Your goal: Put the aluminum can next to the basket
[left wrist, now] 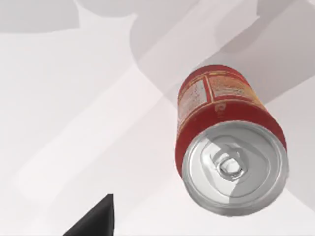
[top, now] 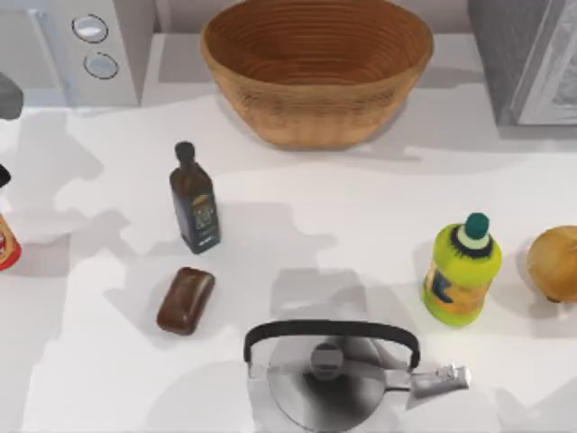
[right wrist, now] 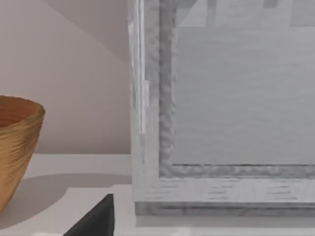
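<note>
The aluminum can (top: pixel 5 245), red with a cream label, stands at the table's far left edge, cut off by the top view's border. In the left wrist view the aluminum can (left wrist: pixel 231 147) is seen from above, silver top showing. One dark finger (left wrist: pixel 94 220) of my left gripper hangs above the table beside the can, apart from it and holding nothing. The basket (top: pixel 315 68) sits at the back middle, far from the can. One finger (right wrist: pixel 96 219) of my right gripper shows in its wrist view, well apart from the basket and out of the top view.
Between can and basket stand a dark bottle (top: pixel 195 200) and a brown block (top: pixel 186 300). A steel kettle (top: pixel 329 374) sits front middle, with a yellow-green bottle (top: pixel 462 271) and a round tan thing (top: pixel 554 263) at the right. Appliances (top: pixel 81 45) (top: pixel 532 59) fill the back corners.
</note>
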Controlling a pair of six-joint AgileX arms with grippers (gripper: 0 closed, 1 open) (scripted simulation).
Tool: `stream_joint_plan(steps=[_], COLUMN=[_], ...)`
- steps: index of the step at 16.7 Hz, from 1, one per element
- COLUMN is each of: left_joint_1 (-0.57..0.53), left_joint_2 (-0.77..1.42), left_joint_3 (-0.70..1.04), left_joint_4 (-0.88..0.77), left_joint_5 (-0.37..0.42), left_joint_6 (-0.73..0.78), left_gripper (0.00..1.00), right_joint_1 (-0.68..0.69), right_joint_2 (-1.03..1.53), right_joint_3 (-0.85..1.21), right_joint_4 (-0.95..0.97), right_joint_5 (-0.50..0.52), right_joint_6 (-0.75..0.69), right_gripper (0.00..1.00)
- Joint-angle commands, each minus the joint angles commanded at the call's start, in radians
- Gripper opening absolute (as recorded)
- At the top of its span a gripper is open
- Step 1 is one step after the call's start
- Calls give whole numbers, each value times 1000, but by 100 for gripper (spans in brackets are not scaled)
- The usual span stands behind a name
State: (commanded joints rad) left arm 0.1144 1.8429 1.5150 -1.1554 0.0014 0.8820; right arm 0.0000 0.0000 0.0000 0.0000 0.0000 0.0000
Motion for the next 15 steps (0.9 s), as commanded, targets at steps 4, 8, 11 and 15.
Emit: stream_joint_plan(steps=[4,8,11,15], left_joint_1=[7,1,4,7], left_joint_2=[101,99,108,137], left_joint_3=[82,79,48,-46], left_joint_4=[-66,-63,-26,100], left_joint_5=[0,0,0,0], left_joint_6=[50,49,48,51], left_gripper=[100,100,100,100], right_joint_1=[0,0,0,0], right_joint_2=[0,0,0,0], right_joint_3=[0,0,0,0], right_joint_4=[0,0,0,0], right_joint_5=[0,0,0,0], right_joint_6=[0,0,0,0], right_gripper=[100,100,100,100])
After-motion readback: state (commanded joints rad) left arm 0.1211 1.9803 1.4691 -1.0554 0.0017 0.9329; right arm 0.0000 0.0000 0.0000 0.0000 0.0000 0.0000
